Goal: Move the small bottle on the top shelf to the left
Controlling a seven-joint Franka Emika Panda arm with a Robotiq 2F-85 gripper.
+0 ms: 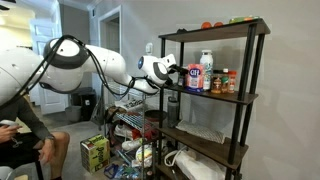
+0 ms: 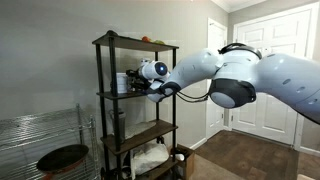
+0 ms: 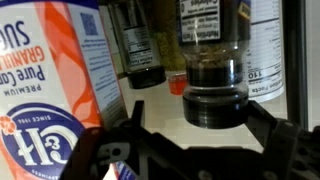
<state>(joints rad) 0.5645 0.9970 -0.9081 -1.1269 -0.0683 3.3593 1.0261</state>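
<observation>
Gripper [image 3: 190, 135] is hovering at the left end of the second shelf down, jaws spread wide, facing the dark bottle [image 3: 212, 88] left of the sugar carton [image 3: 60, 80].

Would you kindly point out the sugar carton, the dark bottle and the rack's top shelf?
sugar carton [image 3: 50, 90]: wrist view, on its printed label.
dark bottle [image 3: 212, 95]: wrist view, on its dark glass body.
top shelf [image 1: 195, 36]: an exterior view, on the board's front edge.

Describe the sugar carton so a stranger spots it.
Find the tall black-framed rack with dark brown wooden shelves. On the second shelf down, the pink-and-white rectangular sugar carton stands near the gripper, the row's only pink-labelled container.
</observation>
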